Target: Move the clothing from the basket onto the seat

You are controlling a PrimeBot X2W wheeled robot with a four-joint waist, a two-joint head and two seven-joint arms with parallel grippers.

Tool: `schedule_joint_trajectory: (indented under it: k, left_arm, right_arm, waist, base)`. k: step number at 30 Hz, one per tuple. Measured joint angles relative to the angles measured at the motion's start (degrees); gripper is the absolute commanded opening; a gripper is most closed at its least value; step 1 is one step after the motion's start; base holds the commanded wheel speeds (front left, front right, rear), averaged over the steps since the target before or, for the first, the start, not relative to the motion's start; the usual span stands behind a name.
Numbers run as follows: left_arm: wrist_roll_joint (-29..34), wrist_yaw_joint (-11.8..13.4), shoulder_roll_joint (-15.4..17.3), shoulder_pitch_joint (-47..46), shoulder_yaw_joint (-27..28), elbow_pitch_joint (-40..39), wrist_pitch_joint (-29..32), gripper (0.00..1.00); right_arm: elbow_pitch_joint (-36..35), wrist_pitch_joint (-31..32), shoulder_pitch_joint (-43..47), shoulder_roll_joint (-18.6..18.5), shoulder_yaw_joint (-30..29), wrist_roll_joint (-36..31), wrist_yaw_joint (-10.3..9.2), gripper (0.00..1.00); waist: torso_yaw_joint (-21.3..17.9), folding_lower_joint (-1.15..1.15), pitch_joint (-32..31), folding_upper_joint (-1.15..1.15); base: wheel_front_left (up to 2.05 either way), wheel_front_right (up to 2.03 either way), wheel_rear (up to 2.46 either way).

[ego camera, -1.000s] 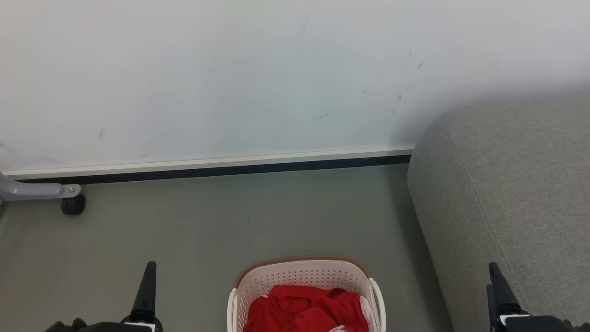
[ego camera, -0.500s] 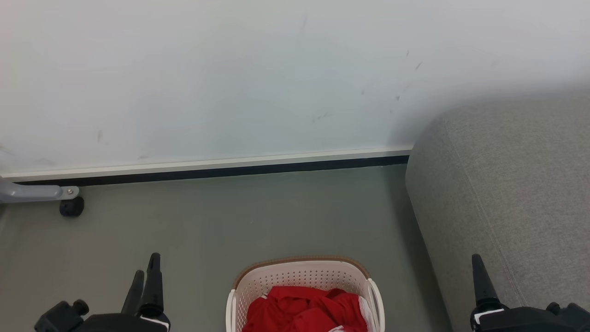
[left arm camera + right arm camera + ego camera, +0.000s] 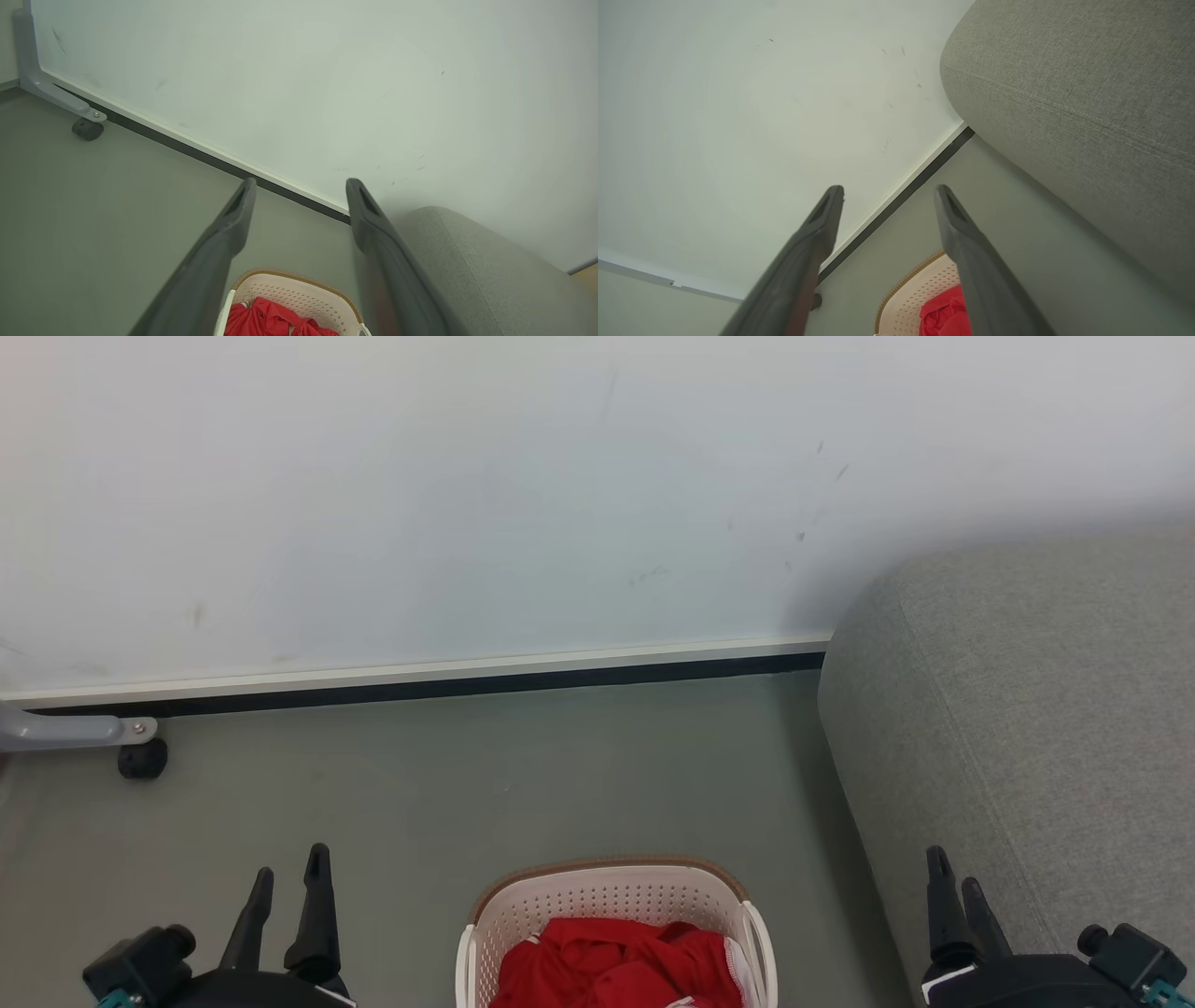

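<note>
Head view.
- Basket (image 3: 611, 894): cream, perforated, brown rim; stands on the grey floor (image 3: 467, 775) at bottom centre, cut off by the lower edge. A strip of floor lies between it and the seat.
- Clothing (image 3: 616, 963): red, crumpled, inside the basket, white trim at its right edge.
- Seat (image 3: 1027, 709): grey upholstered, rounded corner, on the right; nothing lies on the part shown.
- Left gripper (image 3: 291, 861): lower left, above bare floor, fingers apart, nothing between them.
- Right gripper (image 3: 952, 868): lower right, in front of the seat's side, holding nothing.
- Wall (image 3: 467, 504): pale, with a dark strip along its base.
- Black caster (image 3: 142, 759): far left, under a grey bracket.

Left wrist view.
- Left gripper (image 3: 301, 184): jaws wide, empty.
- Basket (image 3: 299, 294): between the fingers at the bottom edge, red clothing (image 3: 261, 319) in it.
- Seat (image 3: 467, 261): lower right.
- Black caster (image 3: 87, 129): upper left.

Right wrist view.
- Right gripper (image 3: 888, 190): jaws wide, empty.
- Basket (image 3: 915, 289): at the bottom edge, with the clothing (image 3: 945, 312) partly behind the right-hand finger.
- Seat (image 3: 1064, 93): upper right.
</note>
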Motion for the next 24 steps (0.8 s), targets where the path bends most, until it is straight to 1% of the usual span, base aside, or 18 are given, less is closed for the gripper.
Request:
schedule_joint_trajectory:
  k: [6, 13, 23, 24]
  left_arm:
    - [5.8, 0.9, 0.4, 1.0, -0.8, 0.0, -1.2, 1.0]
    - [11.1, 1.8, 0.9, 2.4, -1.2, 0.3, -2.7, 1.0]
    - [19.7, 3.3, 1.3, 3.9, -1.7, 0.1, -4.9, 1.0]
    - [20.4, 3.5, 1.3, 3.9, -1.7, 0.0, -5.1, 1.0]
  right_arm:
    - [0.0, -1.2, 0.0, -0.2, 1.7, -4.8, -0.9, 1.0]
    - [0.0, -2.7, 0.1, -0.6, 3.6, -10.3, -1.85, 1.0]
    - [0.0, -4.8, 1.2, -1.1, 5.7, -17.5, -2.42, 1.0]
    - [0.1, -5.1, 1.4, -1.1, 6.0, -18.0, -2.7, 1.0]
  waist:
    - [-0.1, 0.0, -0.2, 0.0]
    - [-0.3, 0.0, -0.7, 0.0]
    - [-0.5, 0.0, -1.5, 0.0]
    - [-0.5, 0.0, -1.6, 0.0]
  base:
    - [0.0, 0.0, 0.0]
    - [0.0, 0.0, 0.0]
    - [0.0, 0.0, 0.0]
    - [0.0, 0.0, 0.0]
